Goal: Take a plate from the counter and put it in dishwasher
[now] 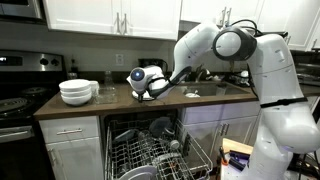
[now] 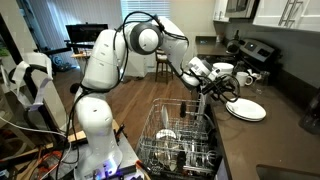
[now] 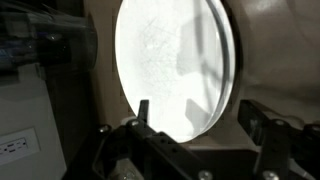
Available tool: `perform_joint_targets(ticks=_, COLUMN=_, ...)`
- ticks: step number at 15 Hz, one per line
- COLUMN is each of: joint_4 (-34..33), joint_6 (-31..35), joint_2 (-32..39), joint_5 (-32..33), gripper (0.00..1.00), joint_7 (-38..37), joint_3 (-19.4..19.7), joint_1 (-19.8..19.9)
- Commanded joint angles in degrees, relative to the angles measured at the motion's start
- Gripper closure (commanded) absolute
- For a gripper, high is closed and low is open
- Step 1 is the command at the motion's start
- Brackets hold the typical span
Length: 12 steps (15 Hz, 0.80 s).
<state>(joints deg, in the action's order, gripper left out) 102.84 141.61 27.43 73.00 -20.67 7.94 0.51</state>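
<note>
The white plate lies flat on the dark brown counter. In the wrist view the plate fills the middle. My gripper is open and low over the counter at the plate's near edge. In the wrist view the gripper has one finger in front of the plate's lower rim and the other finger clear of it. The gripper hides the plate in an exterior view. The dishwasher is open below the counter, its wire racks pulled out and holding some dishes.
A stack of white bowls stands on the counter near the black stove. Bowls and a cup sit beyond the plate. The robot base stands beside the dishwasher. White cabinets hang above.
</note>
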Motion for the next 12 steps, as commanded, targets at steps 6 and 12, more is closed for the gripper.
perform_joint_targets(ticks=6, joint_4=-1.6, joint_6=-1.3, joint_2=1.0, joint_5=2.0, gripper=0.09, joint_7=-1.1, joint_3=0.0, joint_1=0.2)
perform_joint_targets(ticks=12, joint_4=-1.6, joint_6=-2.1, joint_2=0.7, joint_5=0.2, gripper=0.00, joint_7=0.4, joint_3=-0.5, joint_1=0.7)
